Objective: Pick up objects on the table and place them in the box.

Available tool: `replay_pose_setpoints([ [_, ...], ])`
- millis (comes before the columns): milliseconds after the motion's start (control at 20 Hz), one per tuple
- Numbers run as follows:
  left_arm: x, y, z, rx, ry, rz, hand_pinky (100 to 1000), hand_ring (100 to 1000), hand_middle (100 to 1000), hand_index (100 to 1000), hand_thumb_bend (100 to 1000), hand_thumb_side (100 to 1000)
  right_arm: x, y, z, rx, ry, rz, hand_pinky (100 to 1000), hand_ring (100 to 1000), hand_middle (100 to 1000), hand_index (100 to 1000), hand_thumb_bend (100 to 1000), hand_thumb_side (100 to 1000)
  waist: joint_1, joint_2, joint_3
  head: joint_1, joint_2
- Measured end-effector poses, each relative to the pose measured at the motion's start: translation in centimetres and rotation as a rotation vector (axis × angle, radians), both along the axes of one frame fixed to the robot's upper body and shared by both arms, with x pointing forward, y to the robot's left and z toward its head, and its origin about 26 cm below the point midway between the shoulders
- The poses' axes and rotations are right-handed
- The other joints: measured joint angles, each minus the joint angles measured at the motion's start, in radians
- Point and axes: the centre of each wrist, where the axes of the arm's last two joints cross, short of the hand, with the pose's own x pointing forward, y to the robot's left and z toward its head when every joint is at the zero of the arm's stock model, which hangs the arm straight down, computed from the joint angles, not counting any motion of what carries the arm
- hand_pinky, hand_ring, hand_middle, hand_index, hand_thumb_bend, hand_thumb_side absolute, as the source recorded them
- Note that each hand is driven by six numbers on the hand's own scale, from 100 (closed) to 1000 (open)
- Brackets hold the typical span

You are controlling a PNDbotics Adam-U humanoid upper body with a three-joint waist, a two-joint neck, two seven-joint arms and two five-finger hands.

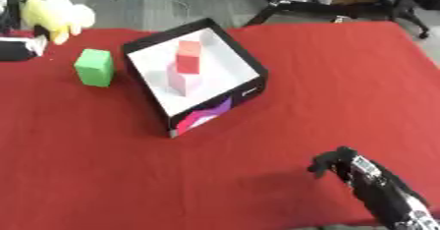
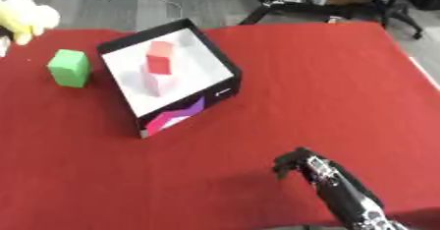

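One robot hand (image 1: 337,162) low on the red counter (image 1: 326,76), fingers curled, holding nothing.
Far up-left of it sits the box (image 1: 249,76) containing a red block (image 1: 188,56); a green block (image 1: 95,67) stands beyond.

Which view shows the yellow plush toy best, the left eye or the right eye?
The left eye view: the yellow plush toy shows almost whole at the far left of the table. In the right eye view the picture's left edge cuts it, so only part shows.
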Motion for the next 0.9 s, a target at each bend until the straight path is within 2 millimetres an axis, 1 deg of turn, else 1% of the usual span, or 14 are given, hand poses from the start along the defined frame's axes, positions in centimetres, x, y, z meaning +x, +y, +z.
replay_pose_setpoints([
  [50, 0.0, -0.7, 0.7, -0.004, -0.019, -0.020, 627, 373, 359, 571, 100, 274, 0.0, 0.0, 0.0, -0.001, 0.000, 0.001, 1000, 750, 511, 705, 100, 1000, 0.000, 0.000, -0.001, 0.000, 0.000],
  [150, 0.2, -2.3, 1.4, -0.005, -0.030, -0.056, 632, 380, 367, 579, 100, 259, 0.0, 0.0, 0.0, -0.001, -0.001, 0.002, 1000, 750, 512, 705, 100, 1000, 0.000, 0.000, -0.004, 0.001, 0.000],
  [250, 0.7, -4.1, 1.4, 0.006, -0.016, -0.093, 637, 391, 379, 590, 100, 232, 0.0, 0.0, 0.0, -0.001, -0.001, 0.003, 1000, 750, 511, 705, 100, 1000, 0.000, 0.000, -0.009, 0.003, 0.000],
  [350, 1.5, -5.8, 0.8, 0.040, 0.020, -0.129, 639, 397, 385, 595, 100, 219, 0.0, 0.0, 0.0, -0.001, -0.001, 0.003, 1000, 750, 512, 705, 100, 1000, 0.000, 0.000, -0.012, 0.004, 0.000],
  [450, 2.3, -7.3, -0.1, 0.079, 0.058, -0.157, 640, 402, 393, 603, 100, 210, 0.0, 0.0, 0.0, 0.000, -0.001, 0.004, 1000, 750, 512, 705, 100, 1000, 0.000, 0.000, -0.016, 0.004, 0.000],
  [550, 3.1, -8.4, -1.1, 0.115, 0.096, -0.171, 642, 410, 396, 617, 100, 205, 0.1, 0.1, 0.0, 0.001, 0.000, 0.008, 1000, 750, 512, 705, 100, 1000, 0.000, 0.000, -0.017, 0.005, 0.000],
  [600, 3.5, -8.9, -1.7, 0.131, 0.114, -0.173, 645, 420, 411, 628, 100, 195, 0.1, 0.1, 0.1, 0.001, 0.000, 0.011, 1000, 750, 512, 705, 100, 1000, 0.000, 0.000, -0.017, 0.005, 0.000],
  [750, 4.7, -10.2, -3.6, 0.180, 0.160, -0.170, 648, 428, 427, 641, 100, 196, 0.2, 0.2, 0.1, 0.001, -0.002, 0.015, 1000, 750, 512, 705, 100, 1000, 0.000, 0.000, -0.021, 0.007, 0.000],
  [900, 5.8, -11.0, -5.7, 0.210, 0.196, -0.167, 663, 458, 474, 686, 100, 187, 0.2, 0.2, 0.2, 0.001, -0.003, 0.017, 1000, 750, 512, 705, 100, 1000, 0.000, 0.000, -0.022, 0.011, 0.000],
])
